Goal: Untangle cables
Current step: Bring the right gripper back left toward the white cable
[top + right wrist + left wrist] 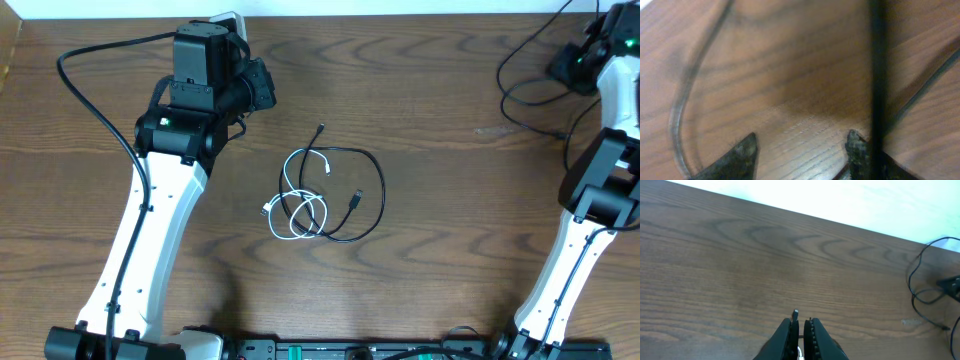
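You're sitting w/ left gripper [801,322] pinched shut & empty, cables [320,212] lying just near-right of it, right gripper [802,145] hanging part-open, way farther off.

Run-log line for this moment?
black cable + white cable: tangled, untouched | left gripper: jaws shut, empty | right gripper: jaws open, empty

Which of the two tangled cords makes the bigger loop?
The black cable: its single wide loop sweeps out to the right, while the white cable curls in smaller loops on the left.
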You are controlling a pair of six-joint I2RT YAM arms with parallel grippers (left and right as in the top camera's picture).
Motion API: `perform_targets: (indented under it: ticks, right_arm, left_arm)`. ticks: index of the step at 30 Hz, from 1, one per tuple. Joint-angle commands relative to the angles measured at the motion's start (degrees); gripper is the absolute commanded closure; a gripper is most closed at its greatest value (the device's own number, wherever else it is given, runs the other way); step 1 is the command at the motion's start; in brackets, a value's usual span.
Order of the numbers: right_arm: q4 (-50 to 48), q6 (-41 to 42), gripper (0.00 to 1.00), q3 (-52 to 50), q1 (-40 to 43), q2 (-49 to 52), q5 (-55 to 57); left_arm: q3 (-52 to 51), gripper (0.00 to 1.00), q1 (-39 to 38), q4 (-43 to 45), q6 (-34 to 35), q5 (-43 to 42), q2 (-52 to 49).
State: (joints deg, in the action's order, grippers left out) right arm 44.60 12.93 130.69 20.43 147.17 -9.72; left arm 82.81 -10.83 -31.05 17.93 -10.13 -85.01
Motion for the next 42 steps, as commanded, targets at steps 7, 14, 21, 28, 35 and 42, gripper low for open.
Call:
perform_targets:
  ticks: [7, 14, 21, 28, 35, 42]
  right_arm:
    - [0.22, 0.74, 0.99, 0.66, 3.78, -6.32, -5.35]
    - [3.28, 0.76, 0.99, 0.66, 11.08, -18.95, -5.68]
    - [7.10, 0.74, 0.99, 0.66, 18.51, -23.93, -4.44]
    - [9.88, 0.72, 0.99, 0.59, 20.48, -17.64, 3.89]
    - [11.82, -0.42, 0.35, 0.59, 19.98, -10.10, 4.26]
    - [14.01, -4.96, 0.01, 0.63, 19.37, -12.41, -2.97]
  left_arm:
    - [0.35, 0.88, -0.02, 0.00, -0.74, 0.55, -0.35]
    - [0.35, 0.88, -0.02, 0.00, -0.74, 0.55, -0.35]
    - [0.35, 0.88, -0.02, 0.00, -0.72, 0.52, -0.35]
    - [0.35, 0.88, -0.02, 0.00, -0.74, 0.55, -0.35]
    - [0.35, 0.88, -0.02, -0.24, -0.74, 0.55, -0.35]
    - [0.35, 0.88, -0.02, -0.26, -0.74, 0.55, -0.35]
